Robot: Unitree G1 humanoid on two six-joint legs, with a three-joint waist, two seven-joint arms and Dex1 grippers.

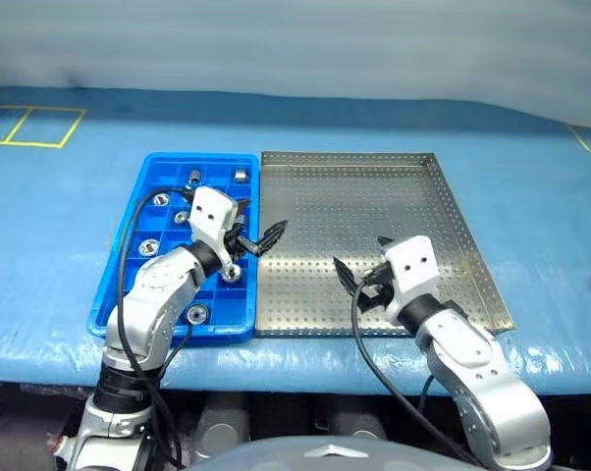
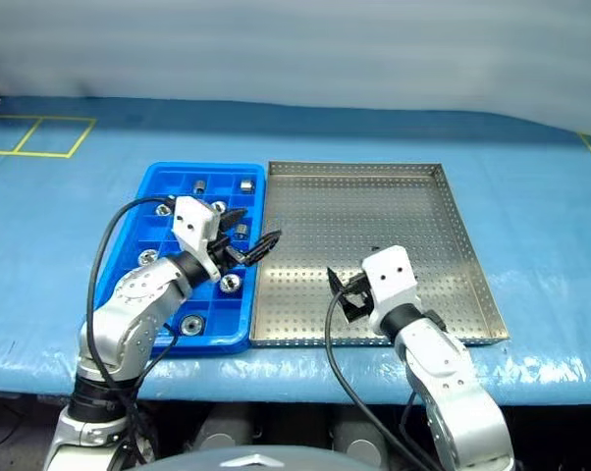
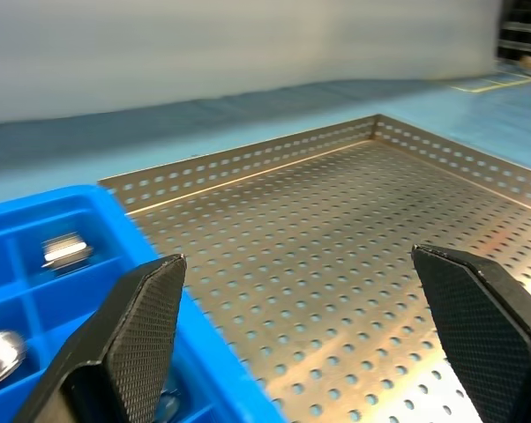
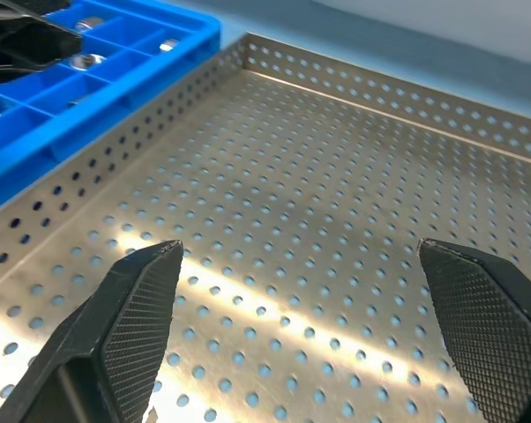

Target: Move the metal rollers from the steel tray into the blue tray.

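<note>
1. Left eye view is showing a shallow, perforated steel tray (image 1: 374, 206) lying on a blue surface (image 1: 60, 216), touching the blue tray (image 1: 129, 245), a plastic grid of square compartments.
2. Shiny metal rollers (image 1: 149, 247) are sitting in several blue compartments.
3. Left claw (image 1: 259, 238) is hovering released, its textured black fingers (image 3: 142, 326) spread over both trays' shared edge.
4. Right claw (image 1: 359, 263) is hanging released above the steel tray.

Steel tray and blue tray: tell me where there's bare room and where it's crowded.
The steel tray floor is bare rim to rim, with both open tools above it. The blue tray is crowded: metal rollers fill many compartments, and the left arm covers its middle.
</note>
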